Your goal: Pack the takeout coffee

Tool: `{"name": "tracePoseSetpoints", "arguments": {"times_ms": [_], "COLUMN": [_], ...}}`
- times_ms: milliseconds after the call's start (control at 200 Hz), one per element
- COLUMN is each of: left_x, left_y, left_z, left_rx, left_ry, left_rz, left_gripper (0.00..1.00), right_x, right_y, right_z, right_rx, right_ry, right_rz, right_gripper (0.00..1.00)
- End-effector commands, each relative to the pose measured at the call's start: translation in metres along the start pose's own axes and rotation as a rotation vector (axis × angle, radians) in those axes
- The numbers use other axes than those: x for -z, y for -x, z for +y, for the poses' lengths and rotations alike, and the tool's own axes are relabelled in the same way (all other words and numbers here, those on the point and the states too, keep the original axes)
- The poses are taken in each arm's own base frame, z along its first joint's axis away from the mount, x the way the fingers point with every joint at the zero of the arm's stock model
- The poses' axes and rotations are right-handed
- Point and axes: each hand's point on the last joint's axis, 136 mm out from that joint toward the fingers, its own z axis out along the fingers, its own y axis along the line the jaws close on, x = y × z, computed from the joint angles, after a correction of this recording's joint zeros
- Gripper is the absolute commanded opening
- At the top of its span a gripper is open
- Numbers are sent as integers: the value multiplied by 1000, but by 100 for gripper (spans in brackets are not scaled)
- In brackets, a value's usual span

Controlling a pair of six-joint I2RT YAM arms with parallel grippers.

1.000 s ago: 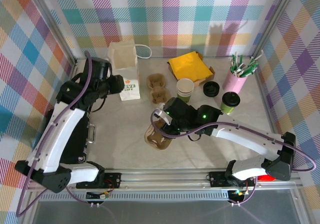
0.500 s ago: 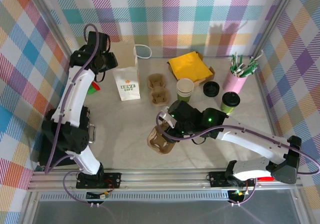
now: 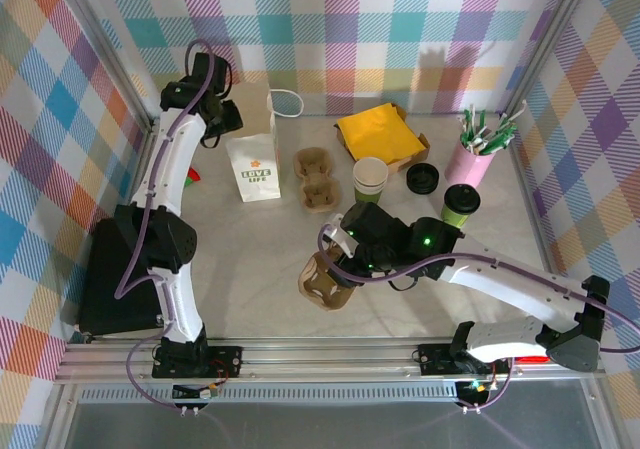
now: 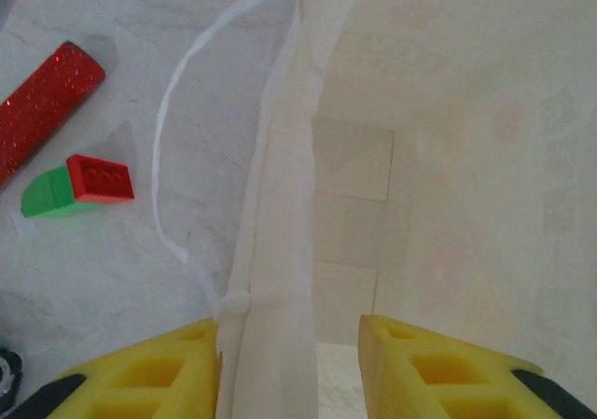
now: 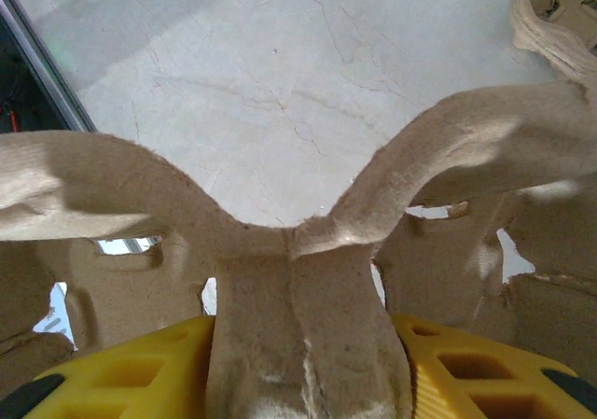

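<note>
Bag (image 3: 252,154) rim stands between the spread left claw (image 4: 289,335) fingers, far left. At centre, the right claw (image 5: 303,340) pinches the carrier (image 3: 322,281). Coffee (image 3: 461,206) stands upright on the surface (image 3: 250,259) beyond it, further right, apart from both claws.

The end effector (image 4: 290,337) straddles the rim of the white paper bag (image 4: 466,158), fingers apart, beside a red-and-green brick (image 4: 79,186).

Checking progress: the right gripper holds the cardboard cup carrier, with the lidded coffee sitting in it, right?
No. The right gripper does hold the cardboard carrier, but the lidded coffee stands apart, beside the pink straw holder, per the top view.
</note>
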Motion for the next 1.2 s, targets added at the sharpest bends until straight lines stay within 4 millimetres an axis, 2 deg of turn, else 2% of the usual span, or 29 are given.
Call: {"name": "tracePoseSetpoints", "arguments": {"times_ms": [0,165,340,585,800,910,1045,1195], "left_x": [3,11,27,65,99,121,150,167], "left_y": [-5,-8,-16,-43,-80,-100,-122,-154], "left_z": [7,11,9,7,12,5,2,-6], "left_rx": [-24,-46,-60,-73,-84,-142,-173,-180], "left_ry": [14,33,7,-37,-69,-130,-201,-330], "left_rz": [37,44,63,95,137,133,114,156], "left_gripper": [32,11,3,2,0,0,0,0], "right_x": [6,7,14,21,32,41,49,62], "right_y": [-5,-4,1,3,1,1,-7,-12], "right_z": [0,0,0,0,-1,-4,-16,-18], "right_rx": [2,2,6,3,-1,-7,-12,-38], "right_ry": [-3,-4,-4,-4,-9,-22,-87,-86], "right_rz": [1,0,-13,-23,-36,-57,-80,-100], "right_gripper": [48,48,48,48,48,48,49,51]}}
